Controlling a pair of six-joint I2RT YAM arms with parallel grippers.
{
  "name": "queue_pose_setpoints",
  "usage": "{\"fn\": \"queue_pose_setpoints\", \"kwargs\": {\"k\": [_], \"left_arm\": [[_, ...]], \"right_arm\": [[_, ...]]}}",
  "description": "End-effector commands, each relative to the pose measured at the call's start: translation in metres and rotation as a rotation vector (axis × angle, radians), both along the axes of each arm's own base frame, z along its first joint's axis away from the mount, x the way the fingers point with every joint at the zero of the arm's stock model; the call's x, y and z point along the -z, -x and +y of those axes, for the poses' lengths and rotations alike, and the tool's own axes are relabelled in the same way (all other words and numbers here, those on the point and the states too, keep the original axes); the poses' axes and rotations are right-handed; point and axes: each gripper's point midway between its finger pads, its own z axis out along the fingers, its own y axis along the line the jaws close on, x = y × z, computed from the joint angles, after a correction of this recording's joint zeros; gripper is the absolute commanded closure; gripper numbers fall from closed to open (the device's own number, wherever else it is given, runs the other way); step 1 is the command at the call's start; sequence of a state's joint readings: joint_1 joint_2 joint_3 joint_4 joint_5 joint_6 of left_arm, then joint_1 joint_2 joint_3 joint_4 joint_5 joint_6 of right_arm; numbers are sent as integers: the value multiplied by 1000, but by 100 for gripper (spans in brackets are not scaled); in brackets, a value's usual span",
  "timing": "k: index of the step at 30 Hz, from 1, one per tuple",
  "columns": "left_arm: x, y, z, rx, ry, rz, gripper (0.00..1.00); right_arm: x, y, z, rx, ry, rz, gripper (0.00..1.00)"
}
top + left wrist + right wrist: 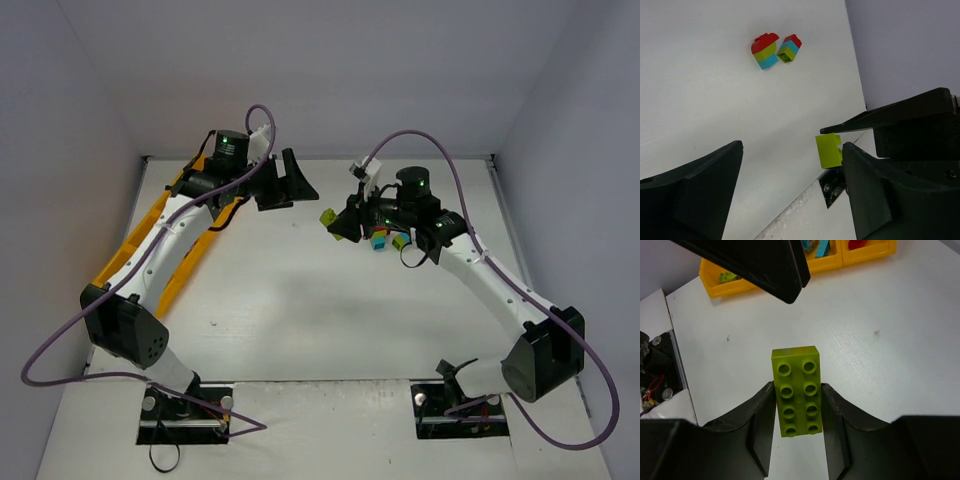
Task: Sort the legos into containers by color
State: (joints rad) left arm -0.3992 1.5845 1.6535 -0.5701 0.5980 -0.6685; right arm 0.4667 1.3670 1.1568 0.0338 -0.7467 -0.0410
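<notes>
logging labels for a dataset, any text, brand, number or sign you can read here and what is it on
none can be read in any view.
lime brick: bare studs, no lettering shows.
tray: no label.
two stacks: no print.
left arm, right arm: green lights only, no legible marking.

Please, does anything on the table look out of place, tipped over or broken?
Nothing looks broken or spilled. One oddity: a multicoloured stack and a smaller stack beside it on the white table each have red, lime and teal bricks joined, so neither fits one colour container.
</notes>
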Motion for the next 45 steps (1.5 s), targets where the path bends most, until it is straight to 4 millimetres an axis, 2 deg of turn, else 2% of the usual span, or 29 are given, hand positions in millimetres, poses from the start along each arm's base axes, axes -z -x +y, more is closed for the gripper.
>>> {"fn": "queue_pose_setpoints", "kwargs": {"k": [1, 9, 16, 21, 24, 27, 28, 30, 32, 35, 37, 40, 43, 45], "left_arm": [[-51, 10, -17, 71, 120, -118, 28], [-52, 20, -35, 133, 167, -127, 30], [-29, 12, -37, 99, 108, -122, 40], [-17, 12, -45, 103, 83, -118, 45], [-14, 11, -49, 106, 88, -113, 54], [-14, 13, -51, 113, 99, -111, 74], [-14, 14, -51, 119, 107, -111, 86], [-11, 15, -51, 120, 108, -108, 99], [-9, 16, -49, 114, 100, -109, 100], [-2, 16, -41, 81, 71, -112, 100], [2, 14, -30, 45, 34, -125, 100], [3, 12, -11, -5, -4, -140, 100], [5, 8, 0, -34, -11, -138, 100], [8, 8, 7, -50, -22, -136, 100]], "right_arm": [[-33, -12, 9, -11, -37, -122, 100], [-33, -14, 16, -20, -35, -118, 100], [-38, -16, 19, -25, -46, -124, 100], [-40, -16, 21, -28, -51, -122, 100], [-39, -15, 22, -33, -52, -122, 100], [-39, -16, 22, -31, -51, -122, 100], [-38, -16, 23, -30, -49, -120, 100], [-37, -16, 22, -26, -48, -121, 100], [-37, -17, 22, -20, -45, -120, 100], [-35, -18, 22, -17, -43, -117, 57], [-32, -19, 22, -12, -40, -104, 37], [-26, -20, 21, -1, -34, -88, 29], [-19, -23, 22, 6, -26, -70, 34], [-17, -24, 23, 10, -25, -64, 31]]}}
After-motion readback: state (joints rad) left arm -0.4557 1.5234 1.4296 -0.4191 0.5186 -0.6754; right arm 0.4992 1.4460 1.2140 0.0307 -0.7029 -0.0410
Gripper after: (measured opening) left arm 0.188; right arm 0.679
